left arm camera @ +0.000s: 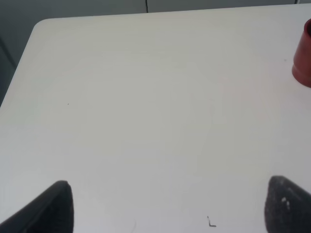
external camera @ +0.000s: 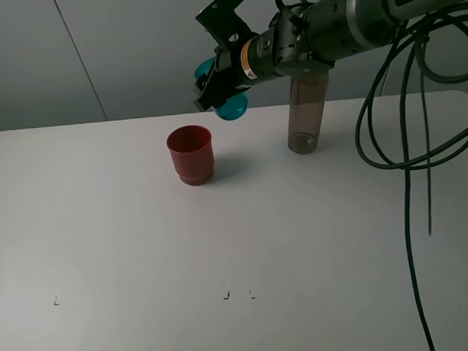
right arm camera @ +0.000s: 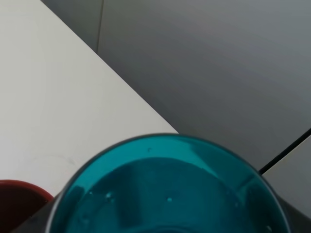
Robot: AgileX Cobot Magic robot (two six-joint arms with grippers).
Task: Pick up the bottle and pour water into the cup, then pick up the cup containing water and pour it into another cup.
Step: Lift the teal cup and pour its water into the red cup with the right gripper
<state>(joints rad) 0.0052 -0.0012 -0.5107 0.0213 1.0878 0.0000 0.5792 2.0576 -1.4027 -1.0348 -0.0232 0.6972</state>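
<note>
My right gripper [external camera: 219,77] is shut on the cup [external camera: 232,107], a teal translucent tumbler held tipped on its side in the air just behind and above the red cup [external camera: 191,154]. The right wrist view is filled by the teal cup [right arm camera: 165,194], with water drops inside, and the red cup's rim [right arm camera: 19,199] shows to its left. The smoky bottle [external camera: 307,114] stands upright on the table to the right, its top hidden by my right arm. My left gripper [left arm camera: 170,208] is open over bare table, with the red cup [left arm camera: 303,58] at that view's edge.
The white table [external camera: 104,228] carries small black corner marks [external camera: 226,295] near its front. Black cables [external camera: 407,137] hang from the right arm down the right side. A grey wall stands behind the table's far edge.
</note>
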